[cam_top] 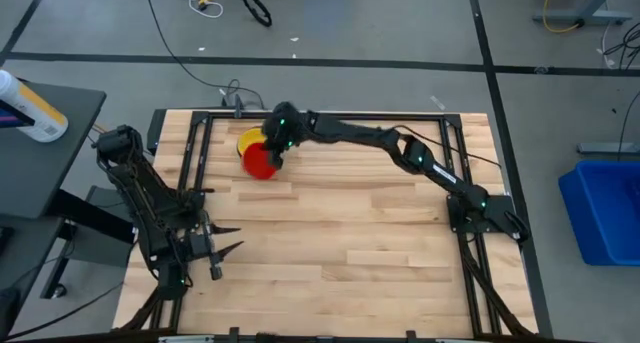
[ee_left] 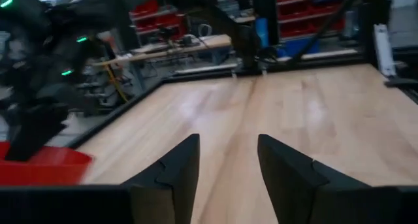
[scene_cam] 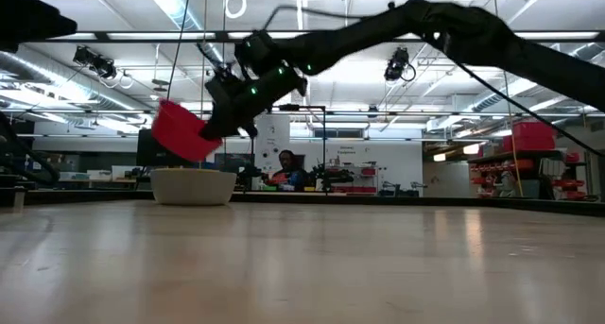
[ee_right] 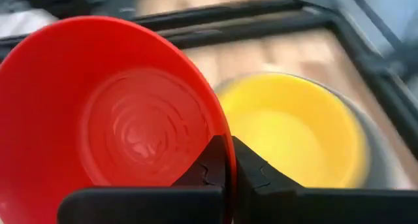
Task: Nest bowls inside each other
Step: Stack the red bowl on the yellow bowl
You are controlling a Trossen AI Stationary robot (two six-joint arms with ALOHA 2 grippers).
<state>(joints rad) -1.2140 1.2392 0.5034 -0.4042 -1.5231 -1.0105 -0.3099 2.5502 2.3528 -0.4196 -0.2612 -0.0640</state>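
A red bowl [ee_right: 111, 119] hangs tilted in my right gripper [ee_right: 228, 152], which is shut on it at the table's far left. Beside and below it a yellow bowl [ee_right: 290, 129] sits nested in a grey bowl [ee_right: 385, 162]. In the low view the red bowl [scene_cam: 181, 132] is in the air above that stack [scene_cam: 194, 185], which rests on the table. From above, the red bowl [cam_top: 262, 161] partly overlaps the yellow one [cam_top: 248, 140]. My left gripper [cam_top: 228, 240] waits open at the near left, with nothing between its fingers [ee_left: 176, 168]. My right gripper pinches the red bowl's rim [ee_right: 224, 129] between its two fingers, one finger [ee_right: 206, 172] inside the bowl and one [ee_right: 258, 172] outside. The fingers slant down from the table's right side. The bowl is lifted clear and tilted, with its opening toward the gripper.
A black frame [cam_top: 330, 114] runs along the table's edges close behind the stack. Off the table, a bottle [cam_top: 30, 108] lies on a side stand at the left and a blue bin [cam_top: 610, 208] stands at the right. A person [scene_cam: 286, 163] sits in the room beyond.
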